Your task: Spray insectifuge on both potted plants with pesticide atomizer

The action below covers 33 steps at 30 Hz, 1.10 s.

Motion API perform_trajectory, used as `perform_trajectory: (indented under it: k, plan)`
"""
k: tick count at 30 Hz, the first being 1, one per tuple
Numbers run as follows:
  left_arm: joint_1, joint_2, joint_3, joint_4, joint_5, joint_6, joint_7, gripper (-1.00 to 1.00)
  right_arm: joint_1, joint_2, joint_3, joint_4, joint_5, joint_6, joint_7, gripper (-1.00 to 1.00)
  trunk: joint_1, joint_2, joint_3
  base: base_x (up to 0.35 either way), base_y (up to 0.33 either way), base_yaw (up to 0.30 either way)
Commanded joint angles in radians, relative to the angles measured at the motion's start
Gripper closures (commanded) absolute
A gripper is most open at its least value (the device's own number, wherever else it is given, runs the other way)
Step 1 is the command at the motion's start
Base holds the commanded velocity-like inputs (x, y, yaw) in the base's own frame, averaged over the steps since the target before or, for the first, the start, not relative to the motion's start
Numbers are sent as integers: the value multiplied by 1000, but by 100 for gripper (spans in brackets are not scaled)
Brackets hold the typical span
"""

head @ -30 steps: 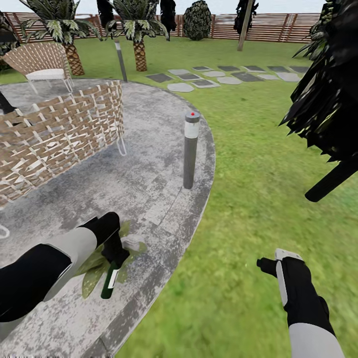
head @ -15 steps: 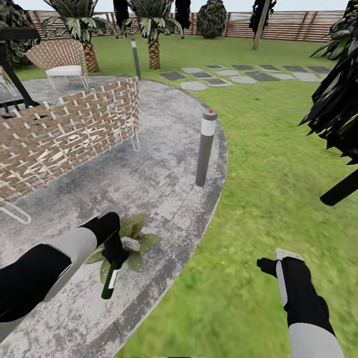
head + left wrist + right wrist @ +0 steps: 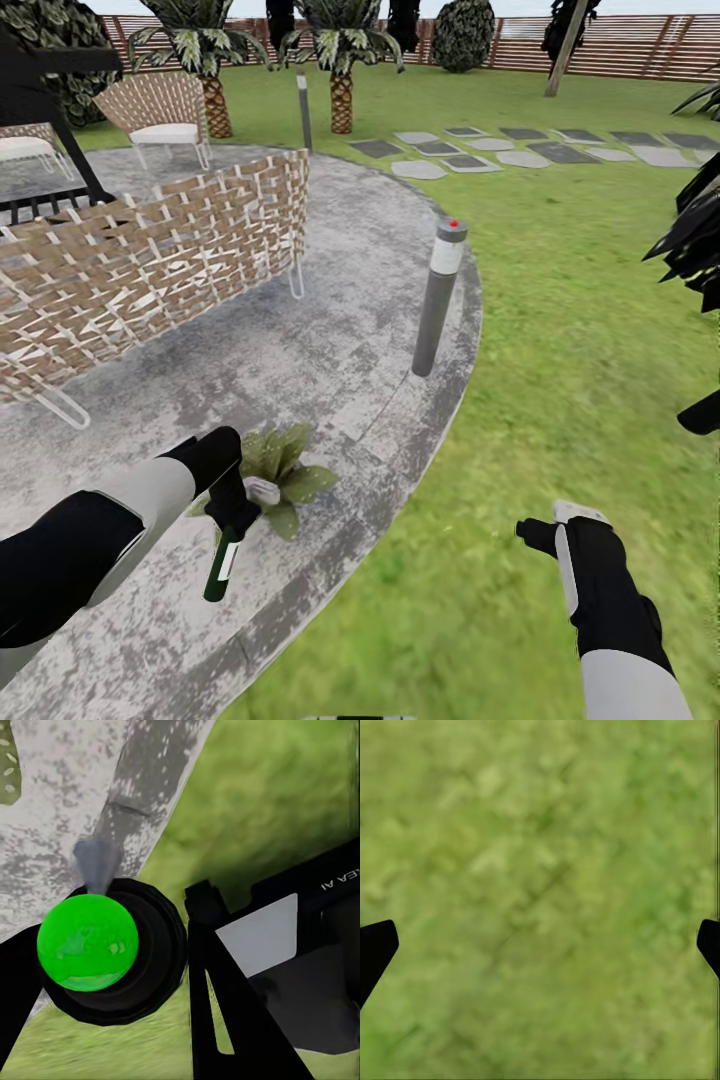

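Note:
My left gripper (image 3: 232, 512) is shut on the pesticide atomizer (image 3: 220, 570), a dark green bottle with a white label that hangs tilted below the fingers. Its pale grey trigger head (image 3: 263, 490) points toward a potted plant (image 3: 283, 466), a small rosette of pointed green leaves on the patio just beyond the gripper. In the left wrist view the bottle's green end (image 3: 87, 942) sits between the black fingers (image 3: 217, 990). My right gripper (image 3: 537, 535) hangs open over the lawn, and grass lies between its fingertips (image 3: 376, 945).
A grey bollard lamp (image 3: 437, 300) with a red dot stands at the patio's (image 3: 330, 350) curved edge. A woven wicker seat (image 3: 150, 250) fills the left. Lawn (image 3: 560, 330), stepping stones (image 3: 520, 150), palms (image 3: 340, 60), a fence and a dark tree (image 3: 700, 240) lie beyond.
The whole view has shifted, so the camera moved. The plant, lamp and wicker seat now sit further right and the plant shows more fully. Both arms keep their pose.

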Motion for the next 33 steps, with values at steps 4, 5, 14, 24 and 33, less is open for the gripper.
perform_trajectory:
  k: [4,5,14,24,33]
  plan:
    - [7,0,2,-2,-11,5,-10,100,-1,1,-1,-1,5,4,2,-100,0,0,-1,63,-294,51]
    - [11,0,2,-2,-11,5,-10,100,-1,1,-1,-1,5,4,2,-100,0,0,-2,11,-127,191]
    - [15,0,2,-3,-11,5,-10,100,-1,1,-1,0,5,4,2,-100,0,0,-5,1,-17,216]
    - [21,0,2,-4,-12,5,-9,100,-1,1,-1,0,5,4,2,-100,0,0,-5,0,-230,3]
    - [21,0,2,-4,-12,5,-9,100,-1,1,-1,0,5,4,0,-100,0,0,-7,0,-8,143]
